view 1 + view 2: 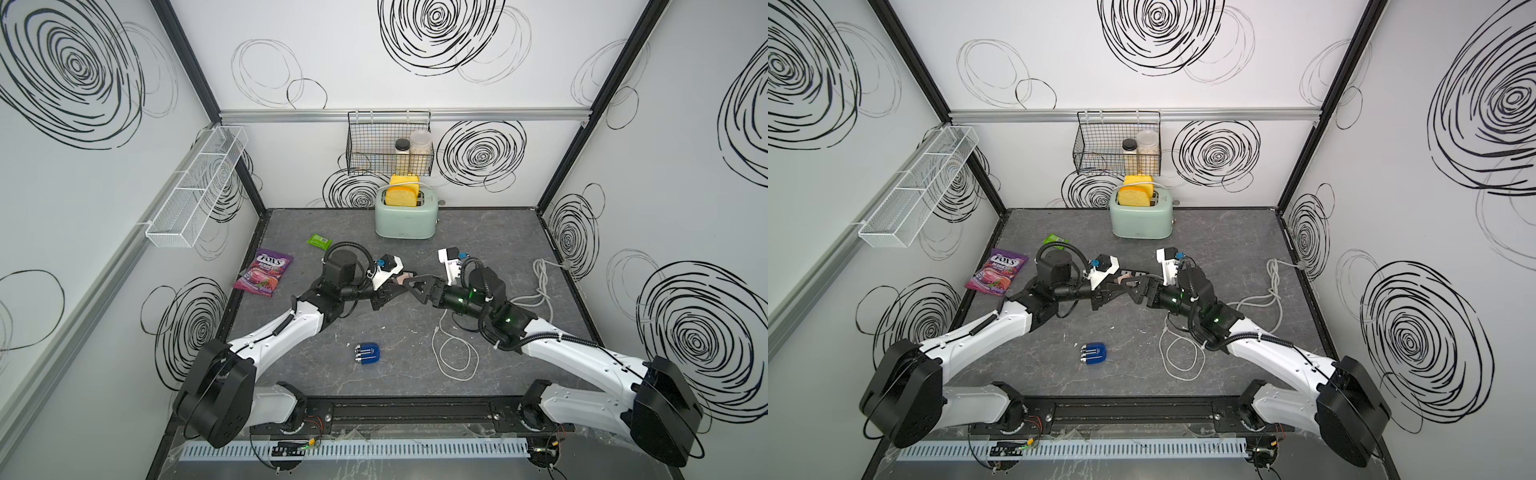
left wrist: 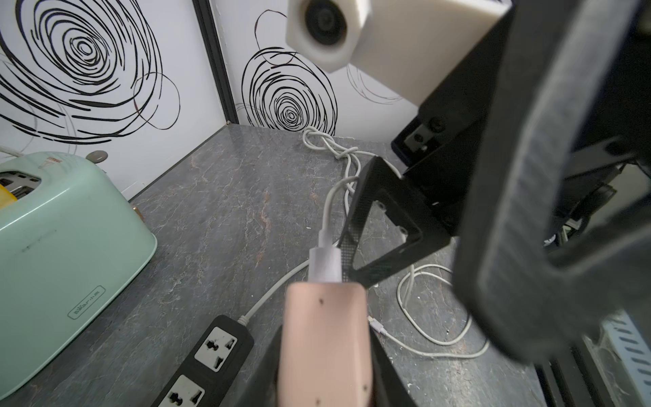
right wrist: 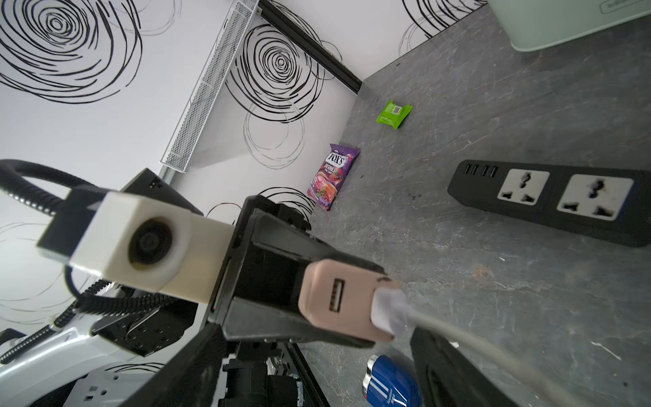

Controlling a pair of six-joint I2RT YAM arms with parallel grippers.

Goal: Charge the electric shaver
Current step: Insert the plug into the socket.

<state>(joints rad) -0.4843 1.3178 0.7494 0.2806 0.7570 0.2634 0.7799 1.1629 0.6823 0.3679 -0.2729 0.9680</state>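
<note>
The electric shaver (image 1: 368,354) (image 1: 1093,354) (image 3: 391,384), glossy dark blue with silver strips, lies alone on the grey tabletop near the front. Above the table's middle, my left gripper (image 1: 397,284) (image 2: 326,380) is shut on a pale-pink adapter (image 2: 324,327) (image 3: 338,299). A white USB plug (image 2: 326,264) (image 3: 387,312) sits in the adapter's end. Its white cable (image 1: 453,353) (image 2: 422,317) loops over the table. My right gripper (image 1: 419,286) (image 3: 317,333) faces the left one and is open, with one finger (image 2: 384,229) close beside the plug.
A black power strip (image 2: 211,359) (image 3: 556,201) with white sockets lies under the two grippers. Behind it stands a mint toaster (image 1: 405,218). A purple candy bag (image 1: 264,274) and a green packet (image 1: 319,240) lie at the left. A wire basket (image 1: 388,145) hangs on the back wall.
</note>
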